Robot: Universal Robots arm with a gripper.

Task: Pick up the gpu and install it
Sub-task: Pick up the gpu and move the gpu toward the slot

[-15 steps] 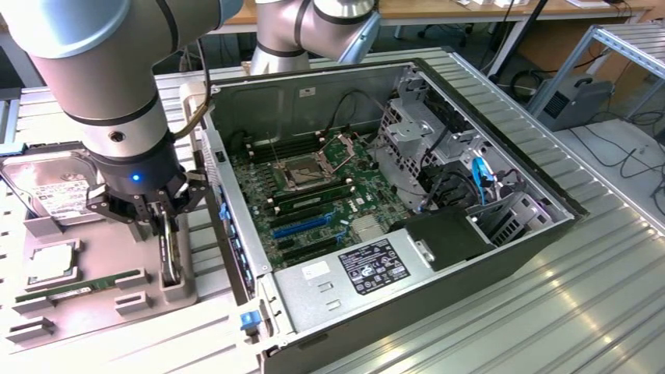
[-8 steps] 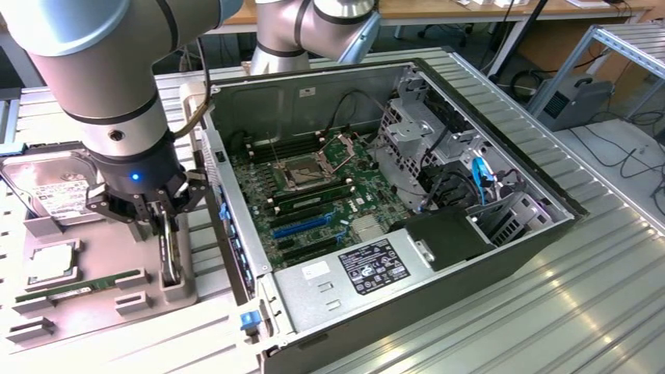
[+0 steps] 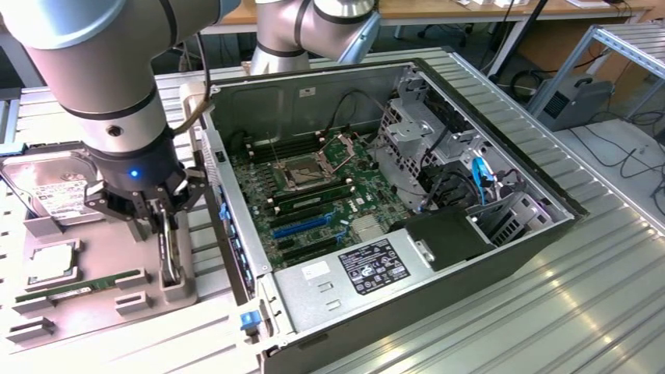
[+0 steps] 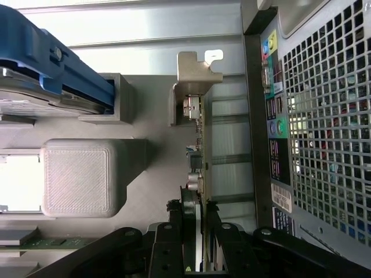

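Note:
The gpu (image 3: 167, 261) stands on edge in a slot of the grey tray (image 3: 104, 315), at the exterior view's left, close beside the open computer case. My gripper (image 3: 158, 226) hangs straight down over it. In the wrist view the gpu (image 4: 200, 150) appears edge-on as a thin green card, with its silver end bracket (image 4: 194, 72) at the far end and the black fan bulging near the fingers. My gripper (image 4: 194, 246) is shut on the gpu, with one black finger (image 4: 168, 246) pressed on each face of the card.
The open computer case (image 3: 468, 288) lies on its side with the motherboard (image 3: 311, 195) facing up. Its perforated rear panel (image 4: 324, 116) is close beside the card. The tray also carries a hard drive (image 3: 47, 191), a processor (image 3: 52, 265) and a RAM stick (image 3: 78, 287).

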